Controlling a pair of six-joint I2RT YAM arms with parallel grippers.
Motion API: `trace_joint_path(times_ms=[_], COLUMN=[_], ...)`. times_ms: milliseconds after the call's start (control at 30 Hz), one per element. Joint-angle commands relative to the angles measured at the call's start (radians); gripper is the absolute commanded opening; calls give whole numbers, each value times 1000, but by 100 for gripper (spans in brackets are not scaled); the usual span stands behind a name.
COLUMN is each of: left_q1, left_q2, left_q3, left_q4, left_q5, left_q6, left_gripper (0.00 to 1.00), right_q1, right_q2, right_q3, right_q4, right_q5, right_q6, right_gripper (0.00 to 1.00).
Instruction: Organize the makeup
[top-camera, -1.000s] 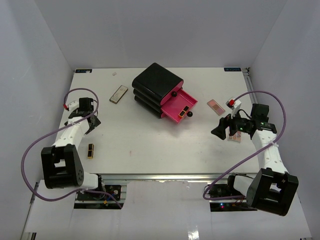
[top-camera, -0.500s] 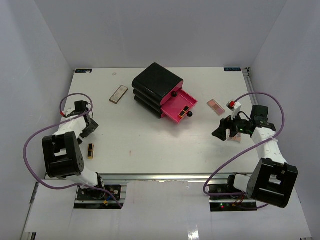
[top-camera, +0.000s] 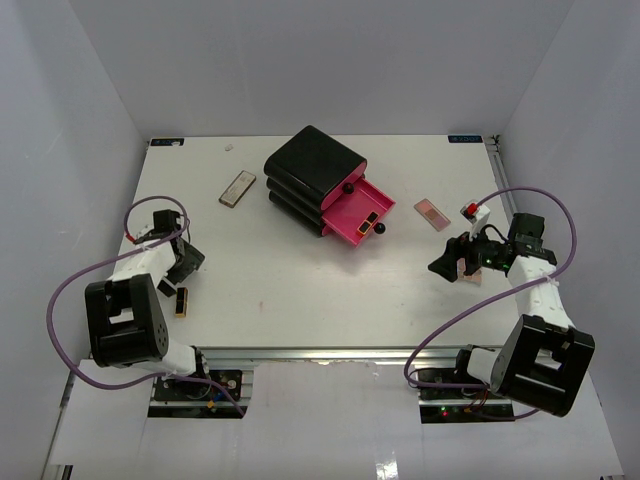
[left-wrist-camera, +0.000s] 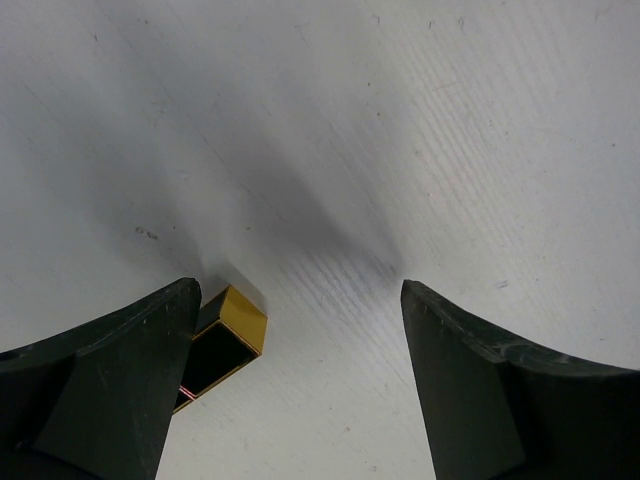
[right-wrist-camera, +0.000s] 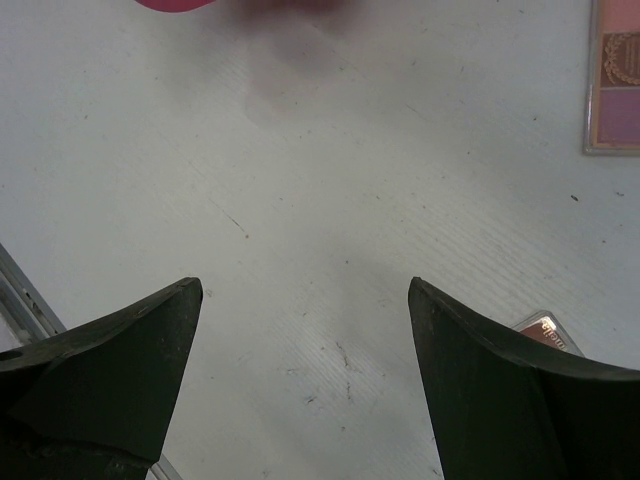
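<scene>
My left hand (left-wrist-camera: 298, 290) hangs open over the worktop (left-wrist-camera: 400, 120), with a black-and-gold lipstick (left-wrist-camera: 225, 345) lying just beside one finger. My right hand (right-wrist-camera: 305, 285) is open too, holding nothing. A pink palette (right-wrist-camera: 545, 333) lies beside one of its fingers and a second palette (right-wrist-camera: 612, 90) farther out.

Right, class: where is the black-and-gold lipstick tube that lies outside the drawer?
In the top view the lipstick tube lies on the left side of the table, near the front edge, right beside the left end effector.
</scene>
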Motion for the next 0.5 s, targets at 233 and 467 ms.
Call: trace_joint_path(times_ms=[233,467], left_q1=[-4,-4], left_q2=[17,125], left_q3=[9,25], left_q4=[-78,-148], left_q5=[61,45], left_q6=[-34,-40], left_gripper=[94,95], right_q1=[-6,-3], right_q2=[-120,-249], right_q3=[1,8], right_q4=[0,-13], right_q5=[-72,-94], right_q6=[7,20], right_gripper=[90,90])
